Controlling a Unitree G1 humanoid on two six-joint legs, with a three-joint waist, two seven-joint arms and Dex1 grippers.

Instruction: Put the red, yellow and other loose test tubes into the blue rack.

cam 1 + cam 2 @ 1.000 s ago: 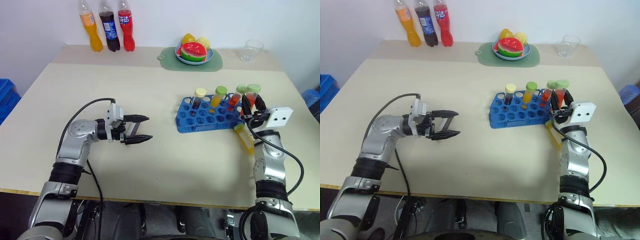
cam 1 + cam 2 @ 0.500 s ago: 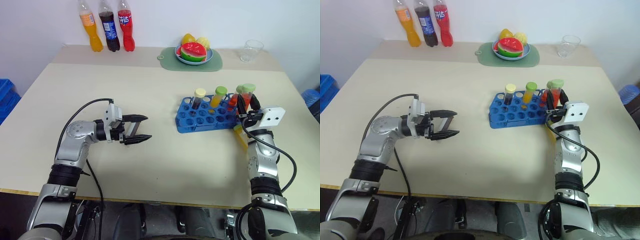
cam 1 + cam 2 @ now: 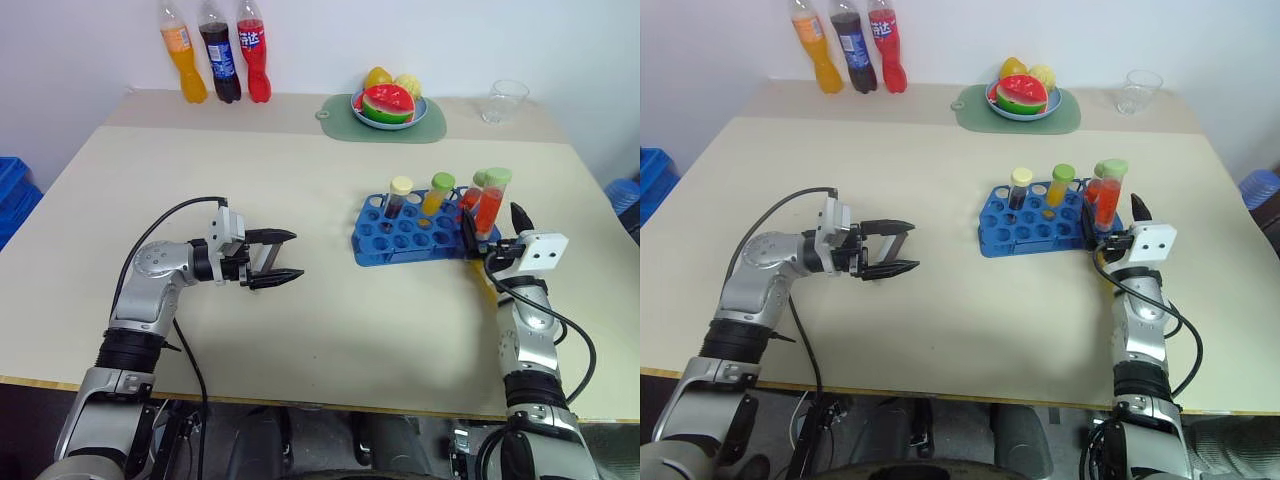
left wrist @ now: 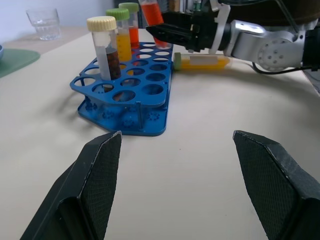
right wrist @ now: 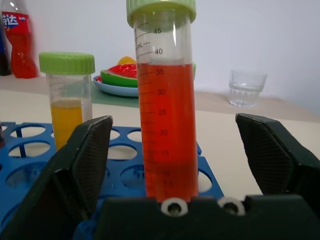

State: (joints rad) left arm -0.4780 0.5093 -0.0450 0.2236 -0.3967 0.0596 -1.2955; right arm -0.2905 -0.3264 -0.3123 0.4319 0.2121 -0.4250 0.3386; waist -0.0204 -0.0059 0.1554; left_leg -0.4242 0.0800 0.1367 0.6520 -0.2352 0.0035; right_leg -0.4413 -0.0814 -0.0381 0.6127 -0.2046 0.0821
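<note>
The blue rack [image 3: 410,235] sits right of the table's middle. Upright in it are a cream-capped dark tube [image 3: 399,196], a green-capped yellow tube [image 3: 437,193] and a red tube [image 3: 472,193]. At the rack's right end a red-orange tube [image 3: 493,195] with a green cap stands slightly tilted, its foot hidden. My right gripper [image 3: 491,222] is open, one finger on each side of that tube [image 5: 167,115] without touching it. A yellow tube [image 4: 202,61] lies on the table just past the rack, beside my right wrist. My left gripper [image 3: 298,255] hovers open and empty, well left of the rack.
Three soft-drink bottles [image 3: 212,60] stand at the back left. A plate of fruit [image 3: 388,105] on a green mat and a clear cup [image 3: 505,100] are at the back right. A blue crate [image 3: 12,195] is off the table's left side.
My right gripper has sunk a little and opened, letting go of the red-orange tube, which now stands at the rack's right end. The left arm has kept still.
</note>
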